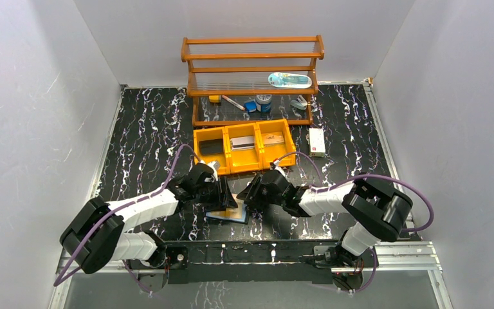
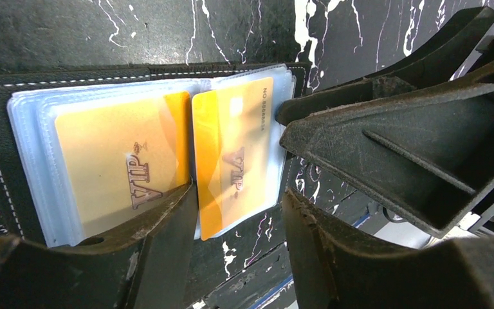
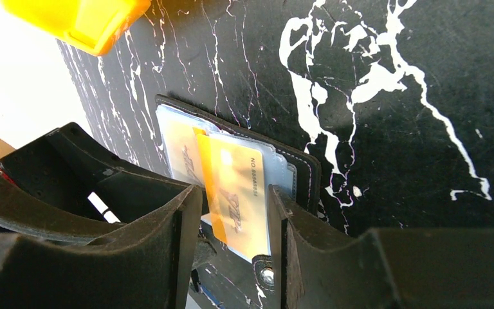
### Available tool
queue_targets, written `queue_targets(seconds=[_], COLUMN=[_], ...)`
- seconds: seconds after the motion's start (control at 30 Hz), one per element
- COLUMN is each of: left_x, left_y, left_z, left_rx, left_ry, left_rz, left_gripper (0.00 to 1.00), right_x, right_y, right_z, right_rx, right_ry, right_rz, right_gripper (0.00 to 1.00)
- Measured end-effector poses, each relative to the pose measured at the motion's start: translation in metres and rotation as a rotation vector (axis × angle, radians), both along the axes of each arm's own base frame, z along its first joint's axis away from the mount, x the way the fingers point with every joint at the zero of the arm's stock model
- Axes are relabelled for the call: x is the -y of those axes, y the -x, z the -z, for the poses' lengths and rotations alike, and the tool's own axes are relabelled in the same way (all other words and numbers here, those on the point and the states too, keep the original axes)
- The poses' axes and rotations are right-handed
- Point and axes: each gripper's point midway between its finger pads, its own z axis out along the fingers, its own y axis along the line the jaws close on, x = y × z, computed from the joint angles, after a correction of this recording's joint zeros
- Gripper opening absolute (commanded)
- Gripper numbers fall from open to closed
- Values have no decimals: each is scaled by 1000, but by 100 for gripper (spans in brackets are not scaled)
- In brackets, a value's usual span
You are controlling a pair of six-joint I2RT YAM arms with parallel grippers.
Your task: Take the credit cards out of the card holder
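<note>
From above, the card holder [image 1: 229, 214] lies open on the black marbled counter [image 1: 141, 129], close to the middle of its near edge. The left gripper [image 1: 230, 203] and the right gripper [image 1: 249, 198] meet over it from either side, hiding most of it. Toward the far edge stand a yellow three-compartment bin [image 1: 260, 167] and, behind it, a wooden rack [image 1: 251, 58].

In the left wrist view the card holder [image 2: 0, 129] shows its black stitched border and a stack of clear plastic sleeves. The sleeved VIP card [image 2: 116, 154], gold, sits fully inside a pocket. Just beside it, the protruding VIP card [image 2: 231, 148] pokes its lower end past the sleeve edge. The left gripper [image 2: 238, 193] has its jaws about half parted, one on each side of that lower end. I cannot tell whether they pinch it. The right gripper [image 2: 282, 122] touches the sleeves' outer edge with its tips.

In the right wrist view the right gripper [image 3: 235, 190] also stands about half parted, with the protruding VIP card [image 3: 235, 174] filling the gap between its fingers. Whether they clamp the card cannot be told. A metal snap stud [image 3: 267, 277] shows on the holder's near flap, and a corner of the yellow bin [image 3: 83, 19] shows at the top.
</note>
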Motion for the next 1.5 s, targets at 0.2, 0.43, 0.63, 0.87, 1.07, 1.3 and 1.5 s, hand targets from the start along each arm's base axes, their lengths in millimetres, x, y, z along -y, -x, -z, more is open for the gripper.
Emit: queue_targets(seconds=[0.2,0.43,0.63,0.87,1.07,1.3,1.5], left_x=[1,-3,-7,-9,-10,-16,-21], left_y=[3,4,5,6,6,6,6], left_z=[3,7,10,5,1,2,1], left_rx=[-12,-16,-19,-8,5,13,22], left_ry=[19,10,-9,-9,-3,-38,-60], left_rz=[-7,-22,-30,-31,-29,-33,-35], left_gripper=[42,26,11,0,0,0,0], right_x=[-1,-1,-1,-1,-1,-1,0], right_y=[0,1,1,0,0,-1,-1], right_z=[0,1,0,0,0,0,0], right_rx=[-1,-2,-3,-3,-3,-3,5], right_ry=[-4,-4,-5,-6,-6,-6,-4], right_rz=[-4,-5,-6,-5,-5,-3,-7], right_gripper=[51,50,50,51,51,52,53])
